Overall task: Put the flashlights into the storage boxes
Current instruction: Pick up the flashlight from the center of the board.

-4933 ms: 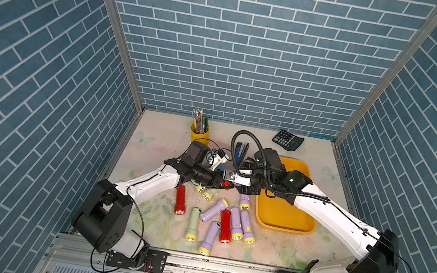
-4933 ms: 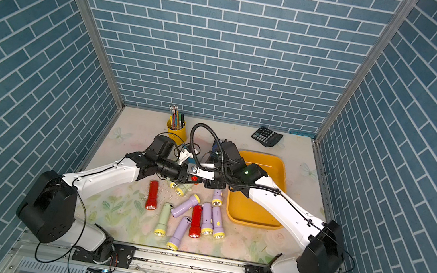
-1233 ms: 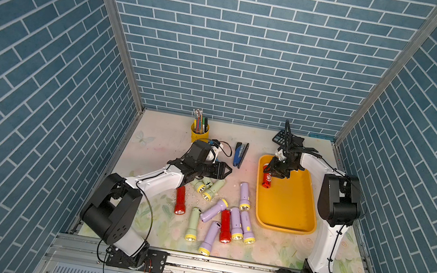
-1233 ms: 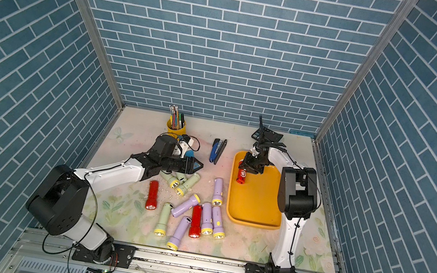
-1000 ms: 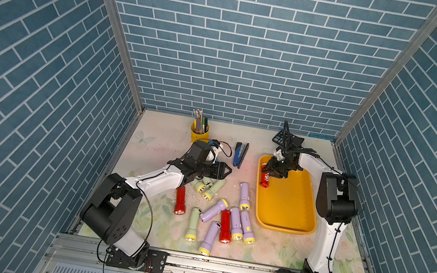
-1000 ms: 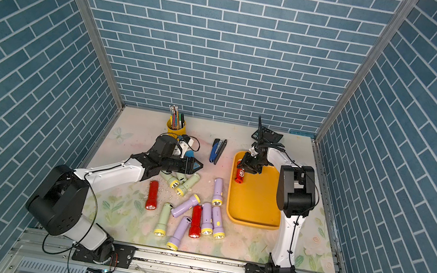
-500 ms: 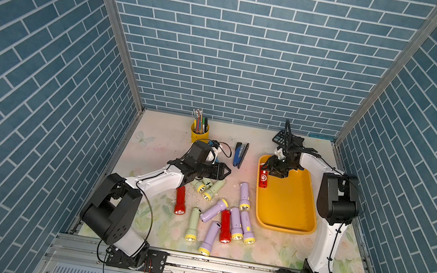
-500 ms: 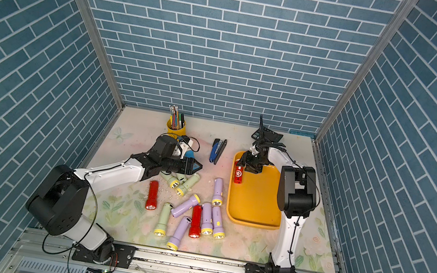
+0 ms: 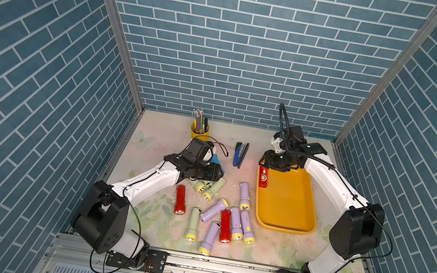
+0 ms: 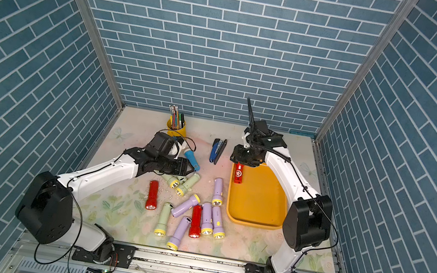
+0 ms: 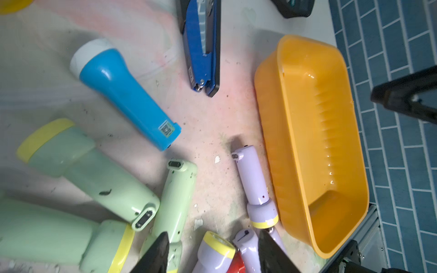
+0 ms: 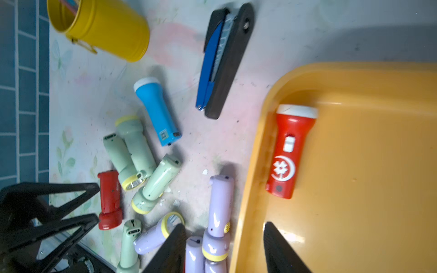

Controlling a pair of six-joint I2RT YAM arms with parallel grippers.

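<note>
One red flashlight (image 9: 263,177) lies in the far-left corner of the orange tray (image 9: 288,215) under the parted, empty right tool (image 12: 224,226), while twelve loose flashlights (image 9: 235,227) litter the table (image 9: 164,131) centre beneath the parted, empty left tool (image 11: 212,236).

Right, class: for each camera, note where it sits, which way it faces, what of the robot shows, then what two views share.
Top views: high above the front rail, facing down toward the back wall; left arm and right arm show whole.
Left wrist: on the left arm, facing down at loose flashlights; open left gripper's tips show.
Right wrist: on the right arm, facing down at the red flashlight in the tray; open right gripper's tips show.
Shared: both wrist views show the blue flashlight, stapler and tray.
</note>
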